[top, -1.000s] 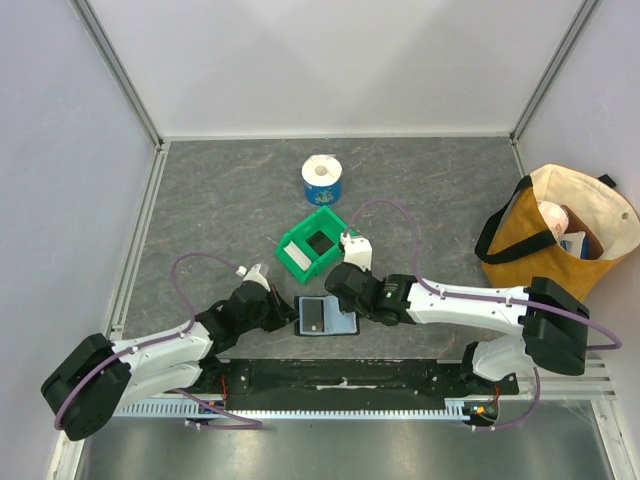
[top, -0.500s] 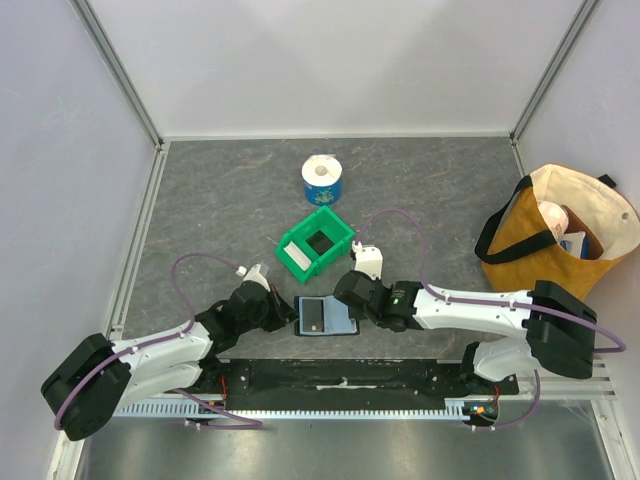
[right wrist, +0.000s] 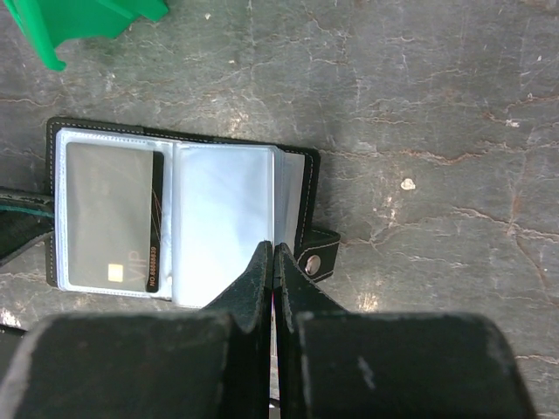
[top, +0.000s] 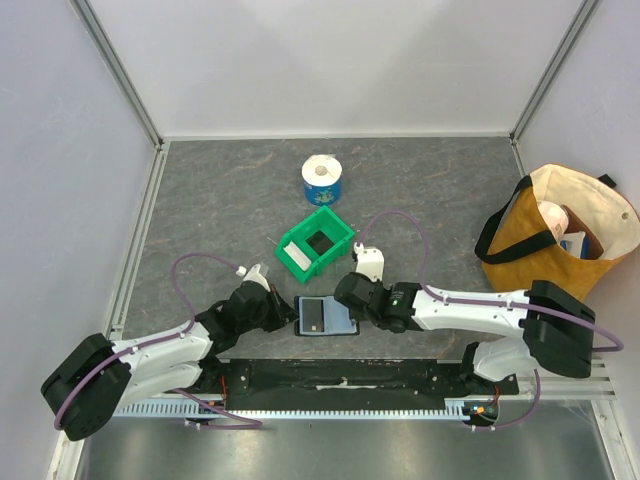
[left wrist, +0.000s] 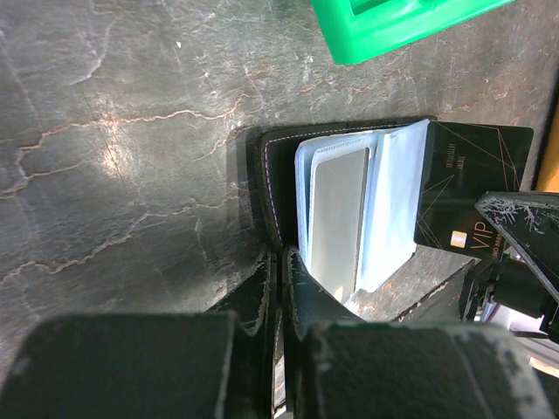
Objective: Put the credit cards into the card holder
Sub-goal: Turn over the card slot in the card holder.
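Starting at the near edge: left gripper (left wrist: 279,262) is closed, and the left cover edge of the card holder (right wrist: 223,218) appears to be pinched in it. The card holder is laid open flat on the table (top: 220,200) between the two grippers, snap tab (right wrist: 316,260) on its right. Black card (right wrist: 109,214) is seated in the left clear pocket. It is marked VIP and partly covered by that pocket, one edge exposed. Right gripper (right wrist: 273,253) is fully closed on another black VIP card, tips set at the near edge of the middle sleeves, just beside the tab. Further back a green bin (top: 345,230) is seen, then a blue-and-white roll (top: 323,178). A tote bag (top: 520,245) is parked far right.
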Robot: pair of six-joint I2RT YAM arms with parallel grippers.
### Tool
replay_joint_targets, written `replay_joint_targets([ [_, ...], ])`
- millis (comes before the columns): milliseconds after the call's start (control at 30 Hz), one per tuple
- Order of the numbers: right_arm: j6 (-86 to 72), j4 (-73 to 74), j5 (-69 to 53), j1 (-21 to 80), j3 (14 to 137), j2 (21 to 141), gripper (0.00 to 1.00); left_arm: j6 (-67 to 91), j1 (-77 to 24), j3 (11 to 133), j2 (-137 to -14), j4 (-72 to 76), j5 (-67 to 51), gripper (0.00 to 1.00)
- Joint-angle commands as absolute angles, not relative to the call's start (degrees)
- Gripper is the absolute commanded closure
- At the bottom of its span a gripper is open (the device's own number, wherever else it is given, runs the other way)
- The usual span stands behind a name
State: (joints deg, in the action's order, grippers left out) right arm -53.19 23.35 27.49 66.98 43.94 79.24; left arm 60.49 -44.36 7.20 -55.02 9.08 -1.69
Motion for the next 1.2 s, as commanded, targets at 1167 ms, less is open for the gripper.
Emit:
replay_joint_targets([
  [1167, -52.4, 10.3, 27.1, 69.8, 43.8, 72.2, 1.00, 62.8, -44.3, 4.4, -56.6, 8.5, -0.5, 0.98],
])
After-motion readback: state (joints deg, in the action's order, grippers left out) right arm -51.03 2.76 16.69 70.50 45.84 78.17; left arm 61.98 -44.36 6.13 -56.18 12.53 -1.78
